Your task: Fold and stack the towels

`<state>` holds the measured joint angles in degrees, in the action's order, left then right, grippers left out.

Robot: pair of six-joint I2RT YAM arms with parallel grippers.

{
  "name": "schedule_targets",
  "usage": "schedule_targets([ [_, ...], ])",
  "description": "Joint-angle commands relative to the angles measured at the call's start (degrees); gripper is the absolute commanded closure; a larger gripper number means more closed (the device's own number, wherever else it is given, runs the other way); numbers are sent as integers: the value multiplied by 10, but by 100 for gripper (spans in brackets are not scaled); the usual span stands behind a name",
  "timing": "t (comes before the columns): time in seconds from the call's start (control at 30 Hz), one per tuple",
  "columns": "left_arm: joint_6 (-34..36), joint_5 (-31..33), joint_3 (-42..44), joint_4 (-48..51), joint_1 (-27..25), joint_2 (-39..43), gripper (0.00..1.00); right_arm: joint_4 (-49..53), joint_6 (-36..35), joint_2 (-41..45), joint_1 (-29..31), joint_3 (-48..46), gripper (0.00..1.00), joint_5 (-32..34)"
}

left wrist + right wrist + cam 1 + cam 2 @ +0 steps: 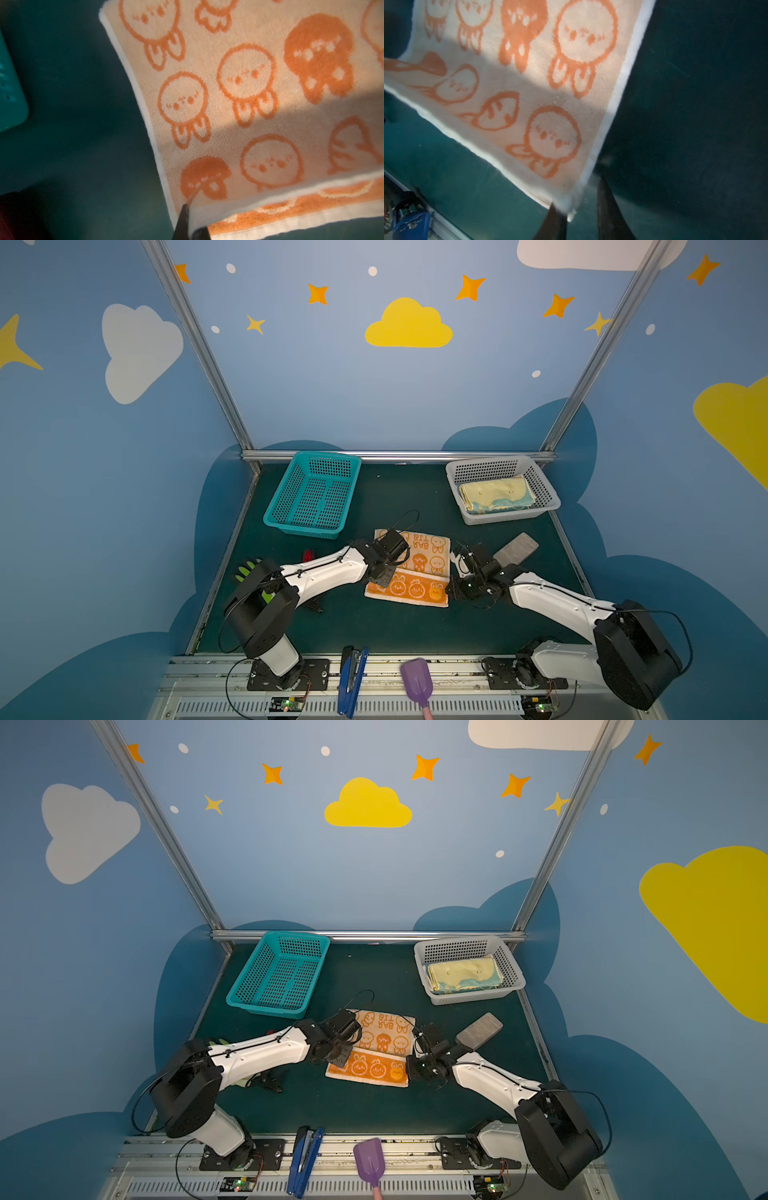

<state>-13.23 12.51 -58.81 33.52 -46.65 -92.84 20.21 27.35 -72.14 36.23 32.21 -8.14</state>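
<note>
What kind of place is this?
Probably a robot training cell, decorated like a nursery: two robot arms bolted to a rail, an aluminium frame, and walls painted with clouds.

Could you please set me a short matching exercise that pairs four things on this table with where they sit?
Things:
1. teal basket
2. white basket
3. orange rabbit towel
4. grey block

Places:
A. middle of the mat, partly folded over
B. far right of the mat, holding a folded pale-yellow towel
C. far left of the mat
D. lying aslant on the mat, right of the rabbit towel

Pairs: 1-C, 2-B, 3-A, 4-D
</note>
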Motion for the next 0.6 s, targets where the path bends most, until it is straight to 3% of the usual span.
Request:
schedule_targets([
  [0.0,-15,35,13,8,-7,10,96,32,24,31,13,-9,65,32],
  [0.27,-18,77,37,-3,-32,22,95,47,49,150,25,-33,57,73],
  [0.37,-20,91,44,-9,-39,21,93,-21,7,182,25,-50,57,65],
  [0.5,-25,96,53,-19,-41,23,85,-143,-12,191,25,-87,55,78],
  [0.57,-29,94,54,-22,-41,24,79,-157,-18,184,24,-82,51,91],
])
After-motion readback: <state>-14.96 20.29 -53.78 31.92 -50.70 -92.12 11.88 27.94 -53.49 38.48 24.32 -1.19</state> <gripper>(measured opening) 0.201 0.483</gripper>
